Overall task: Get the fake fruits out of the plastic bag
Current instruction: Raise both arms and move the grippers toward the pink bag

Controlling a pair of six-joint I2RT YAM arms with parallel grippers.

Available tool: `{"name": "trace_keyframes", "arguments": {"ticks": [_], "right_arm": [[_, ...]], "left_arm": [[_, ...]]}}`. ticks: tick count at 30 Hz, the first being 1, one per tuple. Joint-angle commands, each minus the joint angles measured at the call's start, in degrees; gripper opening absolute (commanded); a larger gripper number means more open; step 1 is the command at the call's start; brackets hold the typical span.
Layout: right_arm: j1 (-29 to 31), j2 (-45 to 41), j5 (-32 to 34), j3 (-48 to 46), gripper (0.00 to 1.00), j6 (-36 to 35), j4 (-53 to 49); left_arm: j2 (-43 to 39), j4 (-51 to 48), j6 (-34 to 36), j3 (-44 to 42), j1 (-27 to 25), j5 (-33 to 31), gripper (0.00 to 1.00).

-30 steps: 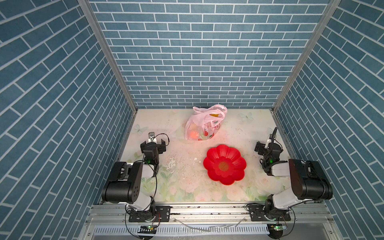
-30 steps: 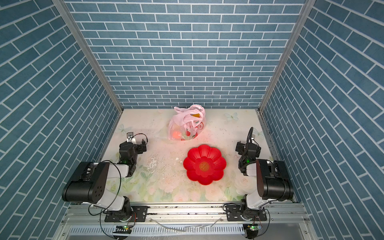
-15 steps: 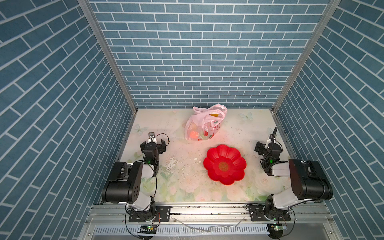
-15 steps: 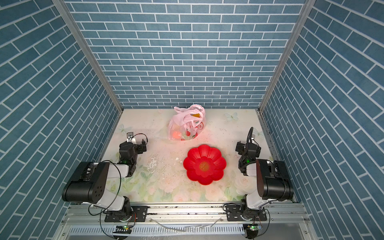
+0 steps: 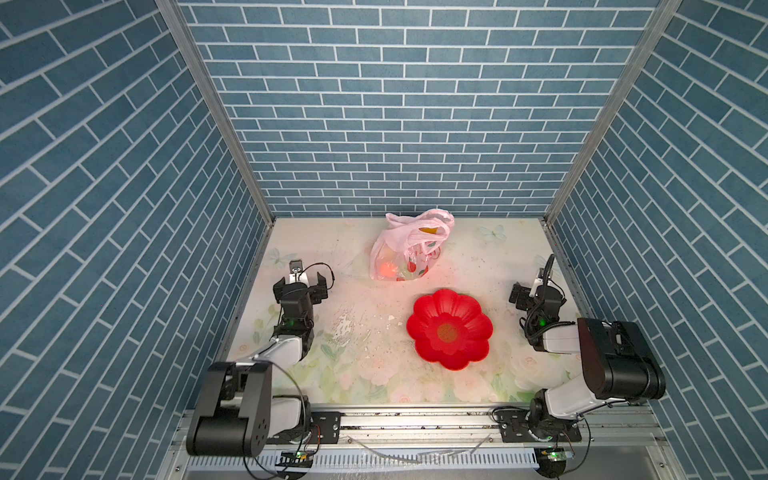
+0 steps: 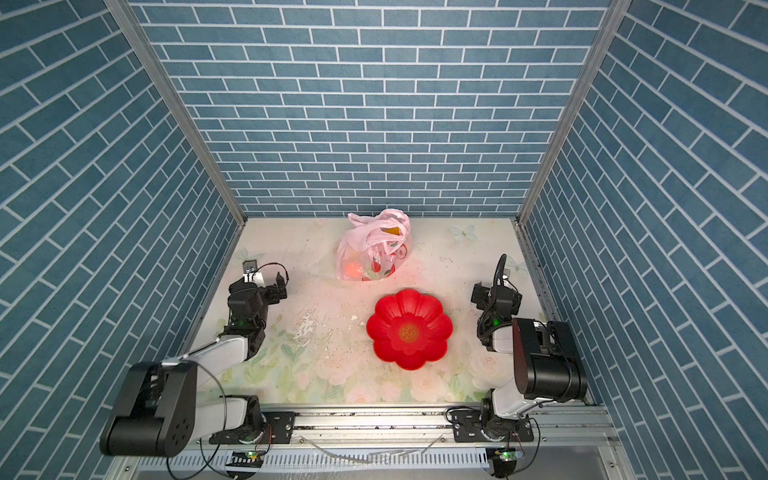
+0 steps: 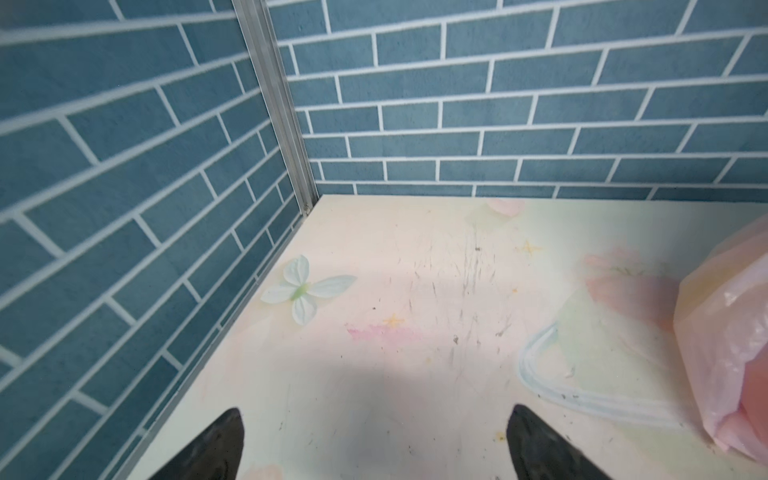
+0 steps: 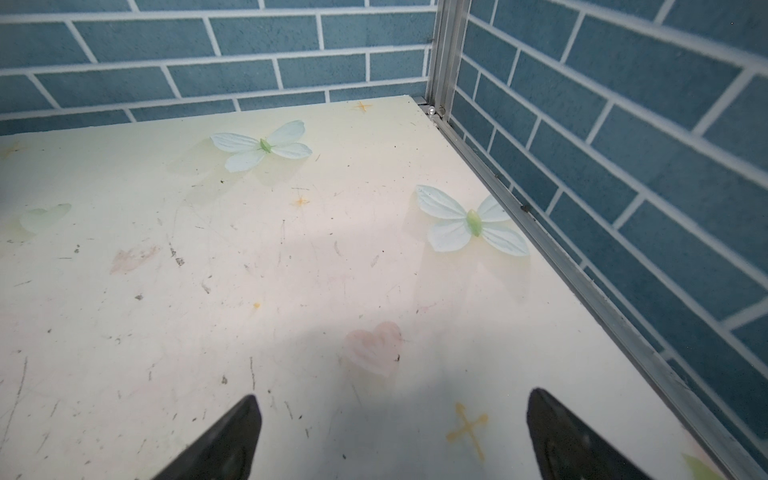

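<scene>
I find both grippers empty: the left gripper (image 7: 374, 415) stands jaws wide over bare tabletop (image 7: 415, 316) at near left, the right gripper (image 8: 390, 399) likewise wide at near right. The pink plastic bag (image 5: 409, 249) sits at far centre, well apart from both, handles bunched on top, the fake fruits (image 5: 385, 269) showing through its film, none in the red flower-shaped dish (image 5: 449, 329) just nearer. My judgement: approach first, pinch one handle with the left gripper to hold the mouth open, then reach in with the right, closing on fruit, not film.
</scene>
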Motion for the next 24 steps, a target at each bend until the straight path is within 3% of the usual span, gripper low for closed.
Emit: {"name": "trace_keyframes", "arguments": {"ticks": [1,4,8,11,15,17,24], "right_arm": [[0.2,-1.1,-0.1,1.2,0.99,-0.7,0.1],[0.3,-6.0,0.9,3.3,0.99,-0.3,-8.1],[0.2,-13.9,9.9,11.8,0.99,5.4,-31.7],[-0.2,-17.7,15.5,16.9,0.99,14.0,-47.5],[-0.8,-20.6,6.9,20.5,0.99,15.6,-59.2],[-0.8,-22.5,5.7,20.9,0.99,18.2,-62.7],[0.0,-32.0,-2.7,19.5,0.99,20.6,-69.7]], "left_arm": [[-4.6,-20.4,-6.4,6.4,0.2,-4.5,0.99],[-7.0,-34.2,-15.2,12.5,0.2,-7.5,0.99],[-9.9,-38.3,-17.9,15.9,0.2,-0.2,0.99],[-11.5,-41.8,-19.3,19.5,0.2,3.5,0.99],[-12.5,-48.6,-19.2,25.4,0.2,7.0,0.99],[-12.9,-52.3,-18.8,28.2,0.2,8.5,0.99],[-14.6,-60.2,-19.5,32.3,0.2,13.9,0.99]]}}
